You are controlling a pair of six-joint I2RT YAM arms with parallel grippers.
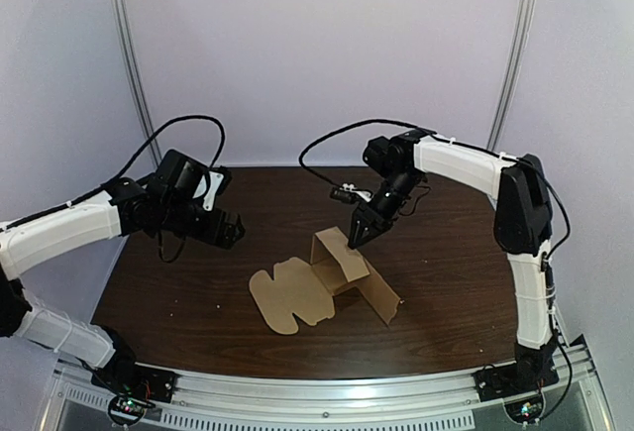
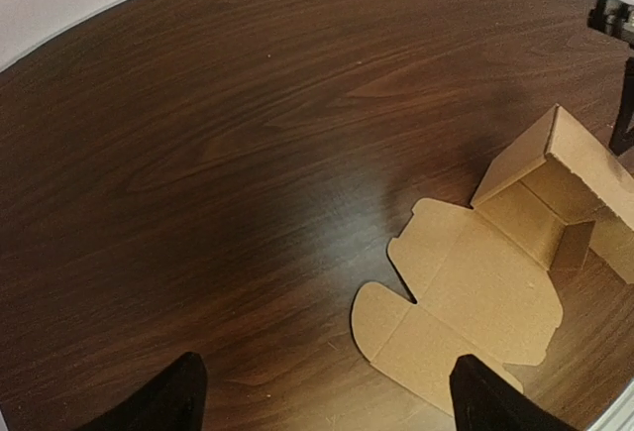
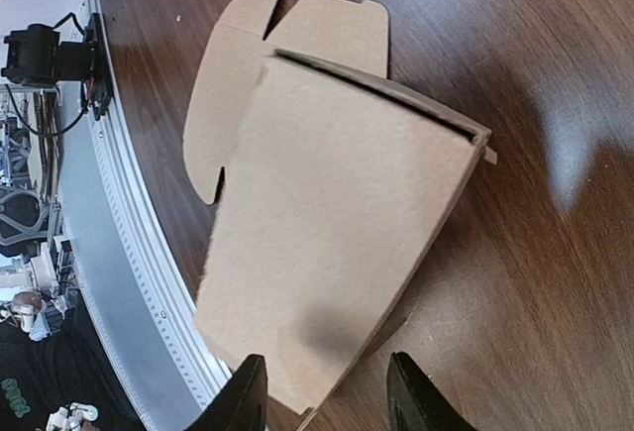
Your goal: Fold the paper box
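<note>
Partly open, right end effector (image 1: 356, 236) straddles paper box (image 1: 342, 270) edge.

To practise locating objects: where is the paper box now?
In the top view, the paper box sits centre-right on the table, with the right hand at its raised panel.

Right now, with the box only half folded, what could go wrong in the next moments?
1. The right gripper is open at the edge of the raised panel, not clamped on it, so the panel may slip and fall flat.
2. The left gripper hovers open, away from the paper box. Nothing pins the flat flaps, so a push could slide the whole box across the table.
</note>
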